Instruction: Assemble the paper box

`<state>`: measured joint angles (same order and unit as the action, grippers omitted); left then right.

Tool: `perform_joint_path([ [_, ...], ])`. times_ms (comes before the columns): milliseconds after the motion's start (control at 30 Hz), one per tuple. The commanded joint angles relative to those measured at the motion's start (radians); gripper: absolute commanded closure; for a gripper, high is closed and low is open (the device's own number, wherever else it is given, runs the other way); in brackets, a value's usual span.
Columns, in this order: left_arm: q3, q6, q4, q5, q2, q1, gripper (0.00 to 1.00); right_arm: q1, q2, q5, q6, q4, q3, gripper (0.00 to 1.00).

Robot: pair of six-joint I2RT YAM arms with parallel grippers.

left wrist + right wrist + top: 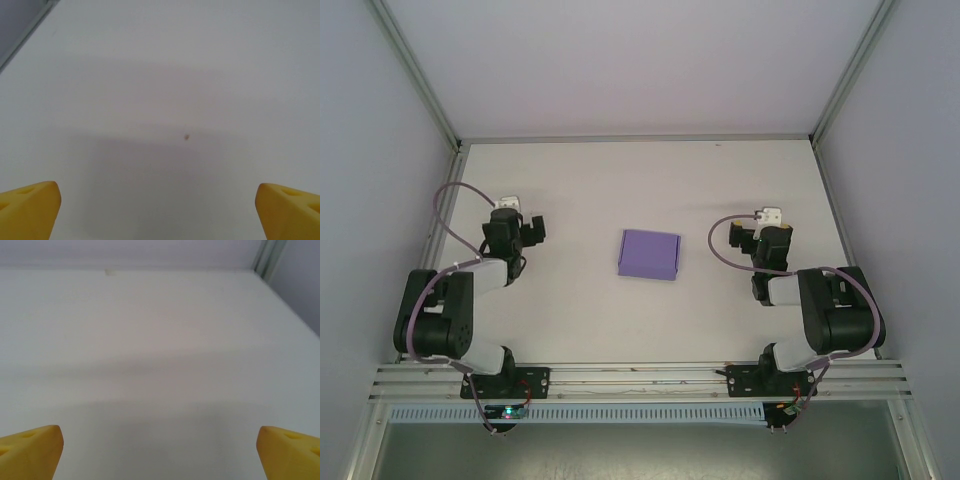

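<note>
The paper box (649,254) is lavender-purple and lies folded as a small shallow rectangle in the middle of the white table, touched by neither arm. My left gripper (517,228) hovers well to its left, and in the left wrist view its yellow fingertips (29,207) stand wide apart at the bottom corners with bare table between them. My right gripper (766,238) sits well to the box's right. Its yellow fingertips (30,450) are likewise spread wide over bare table. Both grippers are open and hold nothing.
The white table (640,190) is enclosed by pale walls and metal frame posts (835,100) at the back corners. An aluminium rail (640,378) carrying both arm bases runs along the near edge. A small dark speck (186,136) marks the table ahead of the left gripper.
</note>
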<state>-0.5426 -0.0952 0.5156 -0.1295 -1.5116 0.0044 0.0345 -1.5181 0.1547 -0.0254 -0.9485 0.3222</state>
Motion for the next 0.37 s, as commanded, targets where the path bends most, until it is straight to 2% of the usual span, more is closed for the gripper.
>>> perform_joint_path([
  [0, 0.067, 0.025, 0.182, 0.013, -0.006, -0.001, 0.0, -0.002, 0.002, -0.048, 0.015, -0.085, 0.004, 0.01],
  [33, 0.108, 0.027, 0.259, 0.021, -0.009, -0.001, 0.0, -0.002, 0.019, -0.045, 0.009, -0.029, 0.019, 0.01],
  [133, 0.154, 0.025, 0.375, 0.013, -0.041, -0.001, 0.0, -0.002, 0.011, -0.047, 0.01, -0.05, 0.015, 0.02],
  [333, 0.149, 0.024, 0.345, 0.014, -0.032, -0.001, 0.0, -0.004, 0.014, -0.049, 0.01, -0.045, 0.017, 0.01],
])
